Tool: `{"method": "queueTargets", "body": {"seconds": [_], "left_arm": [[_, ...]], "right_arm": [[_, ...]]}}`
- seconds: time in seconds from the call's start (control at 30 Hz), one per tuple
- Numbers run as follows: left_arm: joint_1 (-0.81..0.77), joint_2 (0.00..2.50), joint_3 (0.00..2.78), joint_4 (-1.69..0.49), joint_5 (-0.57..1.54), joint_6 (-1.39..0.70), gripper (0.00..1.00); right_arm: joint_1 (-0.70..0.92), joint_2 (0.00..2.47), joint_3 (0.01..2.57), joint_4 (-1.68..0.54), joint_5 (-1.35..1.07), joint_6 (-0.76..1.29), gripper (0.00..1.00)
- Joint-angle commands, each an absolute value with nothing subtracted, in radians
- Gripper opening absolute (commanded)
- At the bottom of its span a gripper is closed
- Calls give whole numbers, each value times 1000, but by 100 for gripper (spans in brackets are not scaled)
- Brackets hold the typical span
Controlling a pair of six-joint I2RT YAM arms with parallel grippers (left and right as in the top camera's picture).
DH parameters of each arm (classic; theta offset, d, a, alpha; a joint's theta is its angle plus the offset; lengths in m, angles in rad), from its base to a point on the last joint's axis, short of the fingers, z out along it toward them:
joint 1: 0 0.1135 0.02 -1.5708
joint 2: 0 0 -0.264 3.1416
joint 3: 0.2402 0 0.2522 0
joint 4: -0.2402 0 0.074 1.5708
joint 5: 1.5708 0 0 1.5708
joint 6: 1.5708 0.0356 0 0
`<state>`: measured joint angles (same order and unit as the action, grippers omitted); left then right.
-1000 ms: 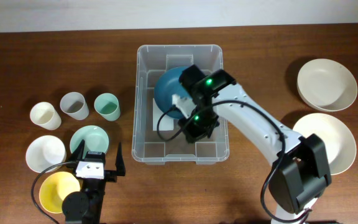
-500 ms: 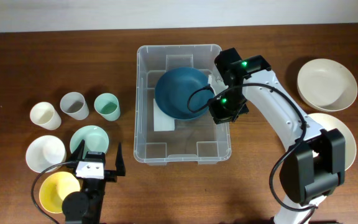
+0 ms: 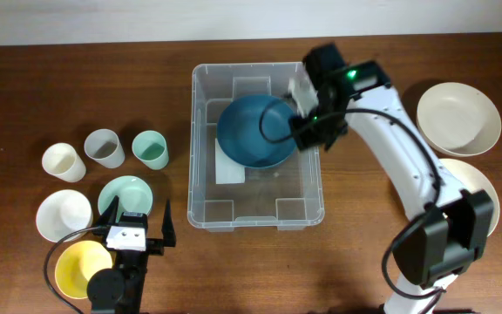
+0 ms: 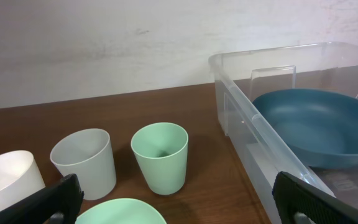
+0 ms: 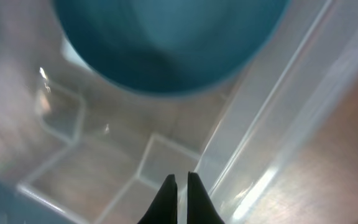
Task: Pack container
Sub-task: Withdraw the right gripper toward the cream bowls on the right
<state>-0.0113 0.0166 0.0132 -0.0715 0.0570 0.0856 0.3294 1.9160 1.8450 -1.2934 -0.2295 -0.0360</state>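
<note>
Round matte blue bowl [image 3: 251, 133] in clear rect. plastic container [image 3: 196, 148]

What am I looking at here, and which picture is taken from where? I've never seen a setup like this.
Two robot arms work at a wooden table, and each ends in a two-finger pincer. One picture looks straight down from above. The other two come from small cameras on the arms' wrists.

The left pincer is open and empty. Its camera faces a green cup, a grey cup and a white cup.

The right pincer has its fingers together and holds nothing. It hangs above the right side of the container, a clear bin with a blue bowl inside.

Also on the left are a mint bowl, a white bowl and a yellow bowl. On the right are two cream bowls.
</note>
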Motion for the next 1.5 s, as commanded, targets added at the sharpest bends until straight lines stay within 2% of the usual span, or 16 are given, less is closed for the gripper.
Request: {"method": "queueTargets", "body": {"seconds": [0.0, 0.1, 0.17, 0.2, 0.23, 0.27, 0.33, 0.37, 0.4, 0.67, 0.83, 1.07, 1.2, 1.47], "left_arm": [[-12, 14, 9, -76, 75, 91, 100], [-12, 14, 9, -76, 75, 91, 100], [-12, 14, 9, -76, 75, 91, 100], [-12, 14, 9, -76, 75, 91, 100], [-12, 14, 9, -76, 75, 91, 100], [-12, 14, 9, -76, 75, 91, 100], [-12, 14, 9, -76, 75, 91, 100], [-12, 14, 9, -76, 75, 91, 100], [-12, 14, 9, -76, 75, 91, 100], [-12, 14, 9, -76, 75, 91, 100], [-12, 14, 9, -76, 75, 91, 100], [-12, 14, 9, -76, 75, 91, 100], [-12, 14, 9, -76, 75, 91, 100], [-12, 14, 9, -76, 75, 91, 100]], "right_arm": [[315, 1843, 2026, -1309, -146, -52, 4], [271, 1825, 2139, -1330, -78, -11, 5], [228, 1819, 2183, -1351, -43, 59, 20], [191, 1818, 2197, -1366, -31, 101, 34], [165, 1818, 2198, -1375, -29, 135, 40], [107, 1821, 2197, -1403, -29, 207, 60], [47, 1833, 2197, -1441, -28, 269, 73], [-9, 1843, 2192, -1471, -27, 323, 93], [-38, 1847, 2179, -1475, -28, 347, 99], [-182, 1854, 2038, -1430, -14, 357, 99], [-233, 1855, 1813, -1318, 101, 437, 99], [-238, 1854, 1476, -1017, 152, 466, 99], [-238, 1855, 1282, -757, 152, 465, 100], [-238, 1855, 1139, -599, 239, 466, 96]]}}
